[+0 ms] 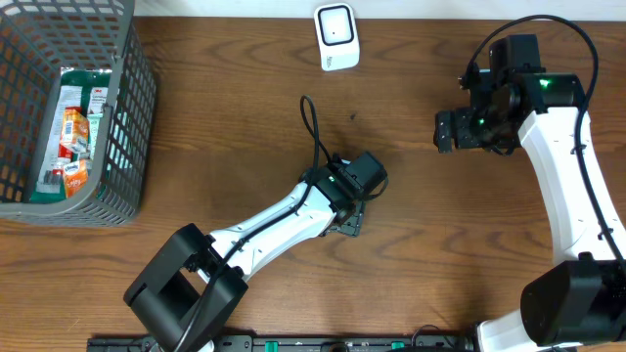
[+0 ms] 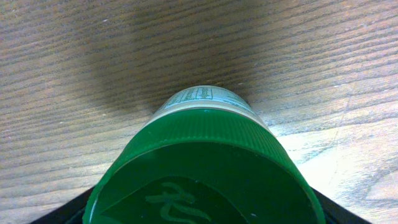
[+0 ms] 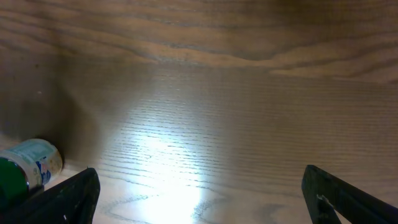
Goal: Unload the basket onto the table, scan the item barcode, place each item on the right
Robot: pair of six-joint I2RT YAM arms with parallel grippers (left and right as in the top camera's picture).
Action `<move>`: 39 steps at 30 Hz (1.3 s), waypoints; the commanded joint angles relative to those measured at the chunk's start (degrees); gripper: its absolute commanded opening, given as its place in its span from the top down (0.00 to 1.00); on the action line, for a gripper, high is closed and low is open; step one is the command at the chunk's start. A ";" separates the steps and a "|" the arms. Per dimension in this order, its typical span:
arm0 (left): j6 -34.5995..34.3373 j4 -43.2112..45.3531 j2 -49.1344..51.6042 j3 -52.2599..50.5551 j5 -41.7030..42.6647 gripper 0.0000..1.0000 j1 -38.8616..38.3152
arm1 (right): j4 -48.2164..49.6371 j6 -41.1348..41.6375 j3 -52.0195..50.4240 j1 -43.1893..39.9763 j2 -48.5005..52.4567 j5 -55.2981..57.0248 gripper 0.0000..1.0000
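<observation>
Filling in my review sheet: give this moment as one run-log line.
left gripper: around green-capped bottle, grip unclear | right gripper: open, empty | scanner: far edge, apart from both arms | scan: not yet done

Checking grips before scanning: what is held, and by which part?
Right gripper: nothing. Left gripper straddles the green-capped white-labelled bottle at its cap end; a firm grip cannot be told.

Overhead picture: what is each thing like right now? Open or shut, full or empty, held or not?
left gripper: down around the jar; can't tell if it is squeezing.
jar: green lid on, sitting between the fingers.
right gripper: open and empty.
basket: has packets in it.
scanner: alone, nothing held up to it.
</observation>
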 commanded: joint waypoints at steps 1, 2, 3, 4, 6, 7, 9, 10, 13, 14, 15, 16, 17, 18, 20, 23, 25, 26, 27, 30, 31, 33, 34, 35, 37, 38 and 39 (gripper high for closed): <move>-0.33 -0.02 0.66 -0.81 -0.39 0.20 -0.09 | 0.00 -0.85 1.01 -1.09 0.09 0.35 0.01; -0.33 -0.02 0.66 -0.87 -0.39 0.20 -0.09 | 0.00 -0.85 1.01 -1.09 0.09 0.35 0.01; -0.33 -0.02 0.66 -0.92 -0.39 0.19 -0.09 | 0.00 -0.85 1.01 -1.09 0.09 0.35 0.01; -0.33 0.00 0.66 -1.25 -0.39 0.20 -0.09 | 0.00 -0.85 1.01 -1.09 0.09 0.35 0.01; -0.33 0.22 0.66 -1.81 -0.39 0.20 -0.09 | 0.00 -0.85 1.01 -1.09 0.09 0.35 0.01; -0.33 0.50 0.66 -2.27 -0.39 0.20 -0.09 | 0.00 -0.85 1.01 -1.09 0.09 0.35 0.01; -0.31 1.16 0.66 -2.93 -0.42 0.25 -0.09 | 0.00 -0.85 1.01 -1.09 0.09 0.35 0.01; -0.31 1.49 0.66 -2.99 -0.42 0.28 -0.07 | 0.00 -0.85 1.01 -1.09 0.09 0.35 0.01; -0.33 2.10 0.52 -2.78 -0.39 0.34 -0.07 | 0.00 -0.85 1.01 -1.09 0.09 0.35 0.01; -0.31 1.99 0.50 -2.56 -0.39 0.34 -0.07 | 0.02 -0.85 1.01 -1.09 0.09 0.37 0.01; -0.31 1.51 0.50 -2.12 -0.37 0.34 -0.07 | 0.00 -0.85 1.01 -1.09 0.09 0.35 0.01; -0.31 0.83 0.50 -1.64 -0.37 0.34 -0.04 | 0.00 -0.85 1.01 -1.09 0.09 0.35 0.01; -0.31 -0.13 0.50 -0.96 -0.37 0.34 -0.02 | 0.00 -0.85 1.01 -1.09 0.09 0.35 0.01; -0.31 -1.22 0.50 -0.24 -0.37 0.33 -0.02 | 0.02 -0.87 1.01 -1.09 0.09 0.37 0.01; -0.26 -3.76 0.50 1.60 -0.37 0.34 -0.02 | 0.02 -0.85 1.01 -1.09 0.09 0.35 0.01; -0.09 -7.08 0.50 4.50 -0.35 0.34 -0.02 | 0.00 -0.85 1.01 -1.09 0.09 0.35 0.01; -0.04 -9.46 0.50 6.84 -0.35 0.34 -0.02 | 0.00 -0.85 1.01 -1.09 0.09 0.35 0.01; -0.04 -10.82 0.50 8.24 -0.35 0.34 -0.02 | 0.00 -0.85 1.01 -1.09 0.09 0.35 0.01; 0.00 -12.15 0.52 9.60 -0.35 0.34 -0.02 | 0.02 -0.85 1.01 -1.09 0.09 0.35 0.01; 1.86 -16.13 0.52 13.70 1.75 0.35 0.11 | 0.00 -0.85 1.01 -1.09 0.09 0.35 0.01; 2.23 -17.38 0.55 14.93 3.02 0.37 0.33 | 0.00 -0.85 1.01 -1.09 0.09 0.37 0.01; 2.21 -19.34 0.68 16.17 6.60 0.38 1.07 | 0.00 -0.85 1.01 -1.09 0.09 0.37 0.01; 2.23 -20.37 0.83 16.26 9.09 0.39 1.70 | 0.00 -0.85 1.01 -1.09 0.09 0.35 0.01; 2.25 -21.20 1.07 16.26 10.64 0.41 2.16 | 0.00 -0.85 1.01 -1.09 0.09 0.37 0.01; 2.40 -23.96 2.10 16.28 13.22 0.41 3.78 | 0.00 -0.85 1.01 -1.09 0.09 0.35 0.01; 2.97 -25.62 2.86 16.50 14.29 0.41 4.79 | 0.02 -0.85 1.01 -1.09 0.09 0.35 0.01; 3.78 -27.19 3.74 17.00 15.10 0.41 5.66 | 0.00 -0.85 1.01 -1.09 0.09 0.35 0.01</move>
